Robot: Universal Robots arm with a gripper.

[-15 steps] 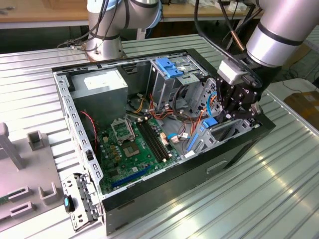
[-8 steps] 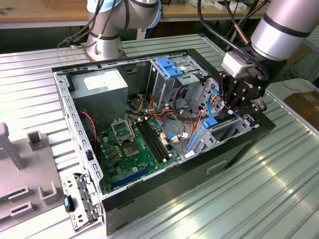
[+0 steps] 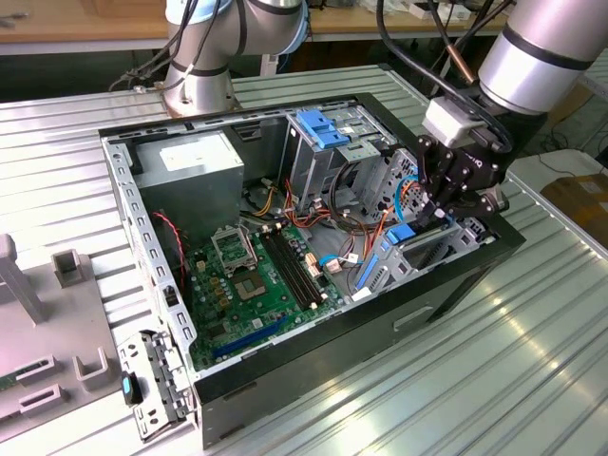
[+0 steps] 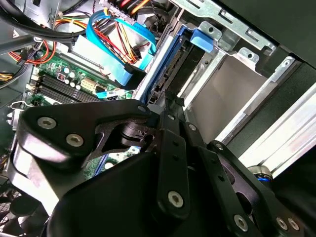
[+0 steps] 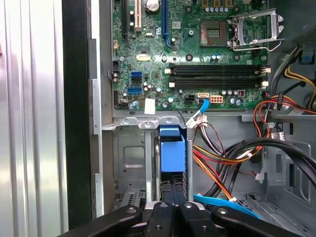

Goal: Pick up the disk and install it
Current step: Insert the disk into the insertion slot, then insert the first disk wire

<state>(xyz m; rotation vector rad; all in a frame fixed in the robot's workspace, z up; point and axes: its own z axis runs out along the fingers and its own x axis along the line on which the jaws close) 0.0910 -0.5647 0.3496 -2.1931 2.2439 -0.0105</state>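
text: none legible | white sticker [image 5: 149,105] on motherboard [image 5: 192,54]: print unreadable

Bright light; glare streaks on table [image 3: 532,380]; case [image 3: 418,313] interior shadowed; end effector [image 4: 173,106] and disk [image 4: 173,66] dark, little detail.

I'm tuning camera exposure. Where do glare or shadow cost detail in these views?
Exterior view: bright streaks glare off the ribbed table, and the gripper reads dark. First wrist view: the table is washed pale, while the motherboard is evenly lit. Second wrist view: the black gripper sinks into shadow, but the disk and its blue rail show clearly.
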